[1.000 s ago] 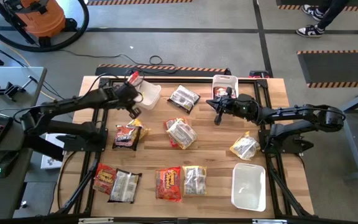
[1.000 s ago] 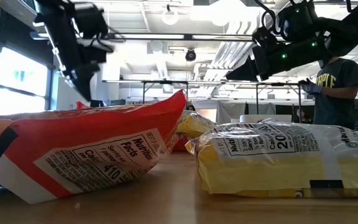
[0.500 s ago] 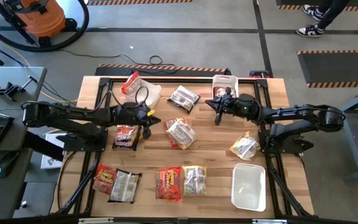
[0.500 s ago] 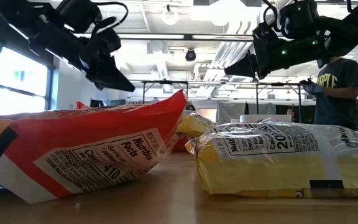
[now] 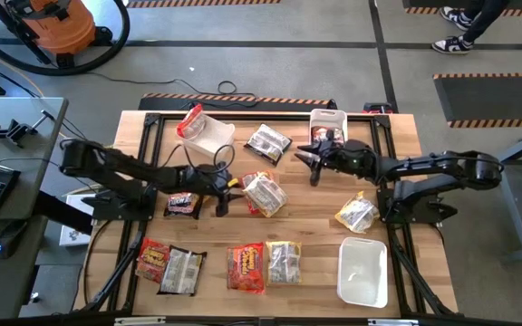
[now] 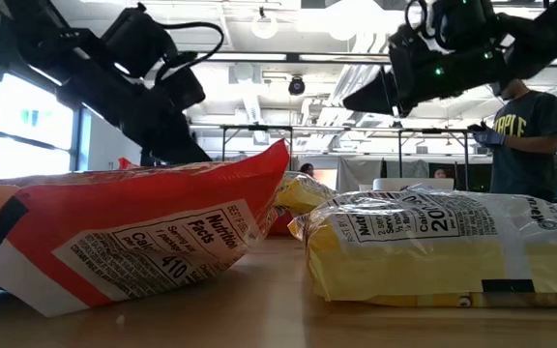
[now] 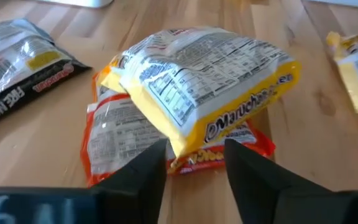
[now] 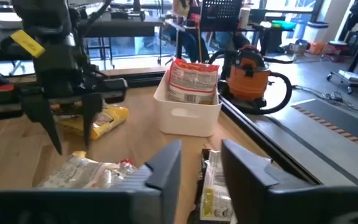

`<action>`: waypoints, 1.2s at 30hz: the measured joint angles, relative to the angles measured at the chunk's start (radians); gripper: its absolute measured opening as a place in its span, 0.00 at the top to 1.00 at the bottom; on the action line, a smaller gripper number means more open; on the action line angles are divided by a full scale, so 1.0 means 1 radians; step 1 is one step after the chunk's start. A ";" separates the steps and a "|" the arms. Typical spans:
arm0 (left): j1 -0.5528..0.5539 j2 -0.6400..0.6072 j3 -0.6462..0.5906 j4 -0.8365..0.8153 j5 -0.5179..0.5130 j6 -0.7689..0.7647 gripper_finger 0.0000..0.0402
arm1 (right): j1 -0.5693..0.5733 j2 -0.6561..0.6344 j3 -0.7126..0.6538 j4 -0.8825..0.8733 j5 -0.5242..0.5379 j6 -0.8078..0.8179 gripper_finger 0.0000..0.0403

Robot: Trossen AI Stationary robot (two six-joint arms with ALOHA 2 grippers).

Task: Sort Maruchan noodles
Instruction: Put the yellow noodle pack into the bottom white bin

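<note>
Left pincer lowered, empty and open, at the stacked packets mid-table; right pincer waits open near the far bin.

High view: the Maruchan noodles (image 5: 247, 268) lie scattered flat over the table (image 5: 315, 204), apparently awaiting sorting; one red packet already stands in the far-left white bin (image 5: 208, 138), which suggests colour grouping. The left pincer (image 5: 221, 193) sits low just beside the yellow packet (image 5: 265, 193). The right pincer (image 5: 308, 166) hovers near the other far bin (image 5: 328, 122). Low view: both arms hang above the packets; contact cannot be judged here. Left wrist view: fingers (image 7: 143, 171) spread apart, holding nothing, aimed at the yellow packet lying atop a red-orange packet (image 7: 114, 134). Right wrist view: fingers (image 8: 165, 167) apart, empty.
</note>
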 joint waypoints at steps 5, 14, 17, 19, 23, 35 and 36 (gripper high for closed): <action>0.000 0.092 0.050 0.027 0.017 0.028 0.58 | 0.056 0.000 0.061 -0.106 0.073 0.030 0.56; 0.001 0.263 0.157 0.021 0.130 0.109 0.76 | 0.162 0.000 0.073 -0.158 0.170 0.079 0.49; 0.001 0.272 0.178 0.034 0.208 0.096 0.91 | 0.207 0.000 0.073 -0.168 0.215 0.079 0.49; 0.002 0.268 0.187 0.044 0.232 0.058 0.97 | 0.237 0.000 0.076 -0.181 0.249 0.099 0.49; 0.009 0.268 0.189 0.126 0.265 -0.061 0.97 | 0.293 0.000 0.164 -0.399 0.325 0.181 0.47; 0.063 0.267 0.204 0.385 0.279 -0.409 1.00 | 0.499 0.090 0.452 -0.916 0.534 0.391 0.34; 0.066 0.267 0.211 0.386 0.279 -0.414 1.00 | 0.509 0.121 0.488 -0.951 0.548 0.400 0.33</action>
